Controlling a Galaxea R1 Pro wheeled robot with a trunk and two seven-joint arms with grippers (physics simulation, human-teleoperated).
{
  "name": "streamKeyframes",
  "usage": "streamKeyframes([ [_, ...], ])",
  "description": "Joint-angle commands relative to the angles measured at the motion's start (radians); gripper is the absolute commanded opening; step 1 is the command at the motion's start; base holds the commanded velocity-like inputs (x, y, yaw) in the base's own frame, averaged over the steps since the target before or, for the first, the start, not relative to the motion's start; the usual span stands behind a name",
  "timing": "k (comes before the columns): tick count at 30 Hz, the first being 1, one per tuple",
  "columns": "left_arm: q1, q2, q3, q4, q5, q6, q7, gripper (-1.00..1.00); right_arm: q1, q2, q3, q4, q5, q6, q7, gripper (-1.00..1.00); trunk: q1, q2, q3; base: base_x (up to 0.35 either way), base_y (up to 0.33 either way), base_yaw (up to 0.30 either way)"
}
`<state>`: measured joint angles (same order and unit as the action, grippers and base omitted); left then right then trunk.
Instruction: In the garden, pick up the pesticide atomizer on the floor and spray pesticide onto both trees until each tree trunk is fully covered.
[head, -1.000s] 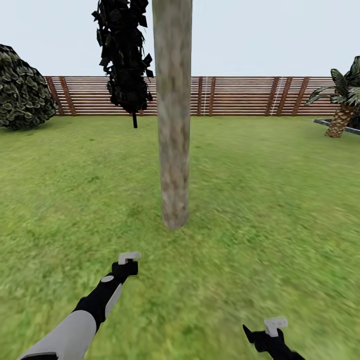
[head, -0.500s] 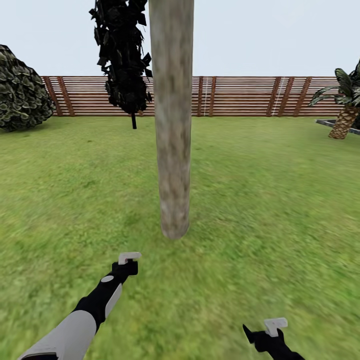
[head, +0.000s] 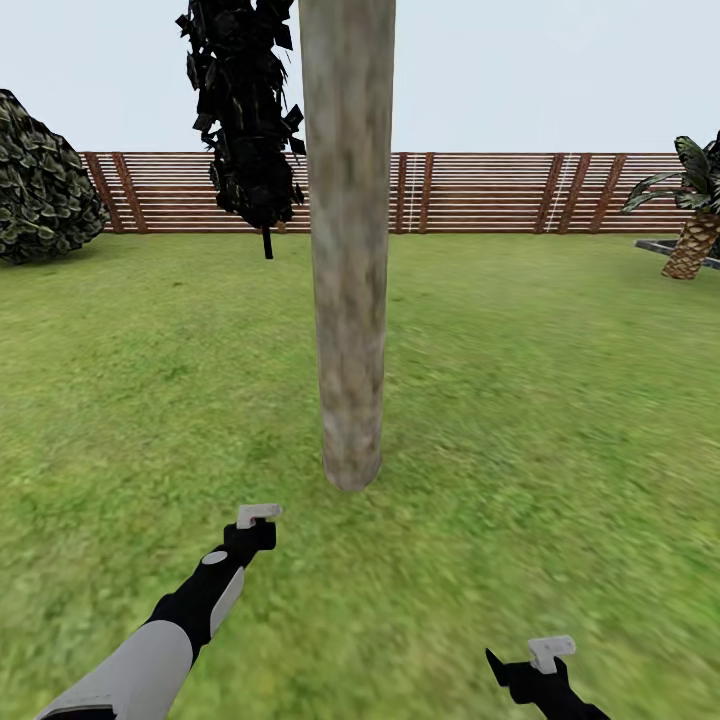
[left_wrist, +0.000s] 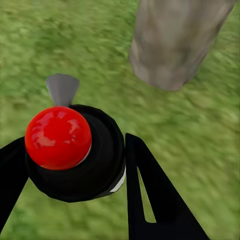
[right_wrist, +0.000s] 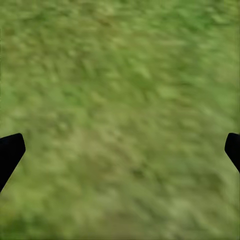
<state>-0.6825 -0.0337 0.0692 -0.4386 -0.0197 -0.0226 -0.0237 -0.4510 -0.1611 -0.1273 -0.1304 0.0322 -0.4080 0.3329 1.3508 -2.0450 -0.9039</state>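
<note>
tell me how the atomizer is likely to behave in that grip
The atomizer looks rigid, so it likely won't flex. Its round black body between the left gripper's fingers could twist or slip. Being small, it's probably light.

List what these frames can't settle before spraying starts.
- Tree trunk: top and foliage cut off by the head view's upper edge.
- Pesticide atomizer: lower body hidden under its red top and the left gripper fingers in the left wrist view.
- Right gripper: just finger tips at the right wrist frame edges.
</note>
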Motion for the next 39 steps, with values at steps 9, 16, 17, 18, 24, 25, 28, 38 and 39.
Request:
streamKeyframes([
  [9,0.012,0.001,0.012,0.012,-0.001,0.013,0.000,-1.00,-0.011,0.008,-0.011,0.004,-0.009,0.000,0.000,1.00,0.000,0.000,0.000,0.001,0.000,0.000],
  [16,0.052,0.014,0.028,0.054,0.009,0.052,0.035,-1.00,-0.030,0.026,-0.050,0.044,-0.048,-0.040,-0.039,1.00,0.000,0.000,0.000,0.000,0.000,0.000],
  [17,0.058,0.015,0.026,0.060,0.009,0.057,0.040,-1.00,-0.031,0.032,-0.056,0.049,-0.054,-0.045,-0.045,1.00,0.000,0.000,0.000,0.000,0.000,0.000],
  [18,0.064,0.017,0.022,0.066,0.009,0.063,0.045,-1.00,-0.031,0.038,-0.061,0.055,-0.059,-0.051,-0.051,1.00,0.000,0.000,0.000,0.000,0.000,0.000],
  [24,0.098,0.034,-0.009,0.048,-0.016,0.081,0.035,-1.00,-0.036,0.051,-0.092,0.031,-0.093,-0.061,-0.049,1.00,0.000,0.000,0.000,0.000,0.000,0.000],
  [25,0.103,0.039,-0.014,0.043,-0.022,0.085,0.029,-1.00,-0.037,0.056,-0.091,0.026,-0.098,-0.056,-0.049,1.00,0.000,0.000,0.000,0.000,0.000,0.000],
  [28,0.101,0.056,-0.030,0.026,-0.038,0.088,0.011,-1.00,-0.040,0.071,-0.087,0.009,-0.099,-0.039,-0.046,1.00,0.000,0.000,0.000,0.000,0.000,0.000],
  [38,0.075,0.170,-0.124,-0.044,-0.181,0.084,-0.659,-1.00,-0.150,0.092,0.154,-0.594,-0.096,0.218,0.077,1.00,0.000,0.000,0.000,0.000,0.000,0.000],
  [39,0.073,0.173,-0.125,-0.050,-0.203,0.082,-0.695,-1.00,-0.154,0.093,0.171,-0.594,-0.096,0.223,0.090,1.00,0.000,0.000,0.000,0.000,0.000,0.000],
])
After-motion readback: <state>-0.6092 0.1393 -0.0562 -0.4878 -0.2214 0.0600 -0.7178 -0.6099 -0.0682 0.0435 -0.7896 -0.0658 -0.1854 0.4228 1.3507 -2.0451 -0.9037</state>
